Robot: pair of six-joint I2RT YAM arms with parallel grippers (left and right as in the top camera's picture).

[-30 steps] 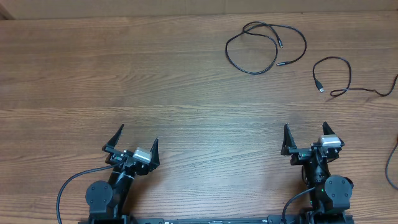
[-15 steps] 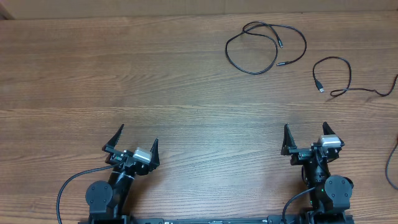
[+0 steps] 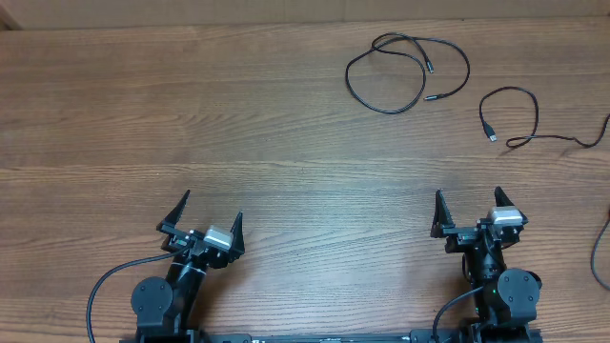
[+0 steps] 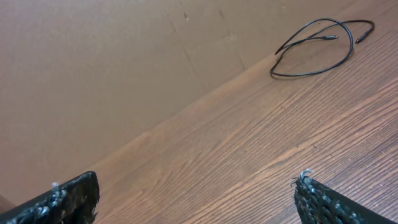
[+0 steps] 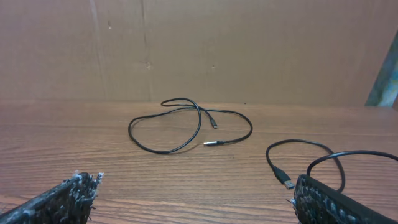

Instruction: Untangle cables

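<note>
Two thin black cables lie apart at the table's far right. The looped cable [image 3: 405, 71] crosses over itself, with both small plugs inside its curl; it also shows in the left wrist view [image 4: 317, 46] and the right wrist view [image 5: 186, 124]. The second cable [image 3: 519, 119], with a USB plug, lies to its right and runs off toward the table's right edge; it also shows in the right wrist view [image 5: 298, 158]. My left gripper [image 3: 205, 217] and right gripper [image 3: 467, 210] are open and empty near the front edge, far from both cables.
A brown cardboard wall [image 5: 199, 43] stands behind the table's far edge. A thicker black arm wire [image 3: 602, 250] curls at the right edge. Wooden tabletop [image 3: 238, 124] lies between the grippers and the cables.
</note>
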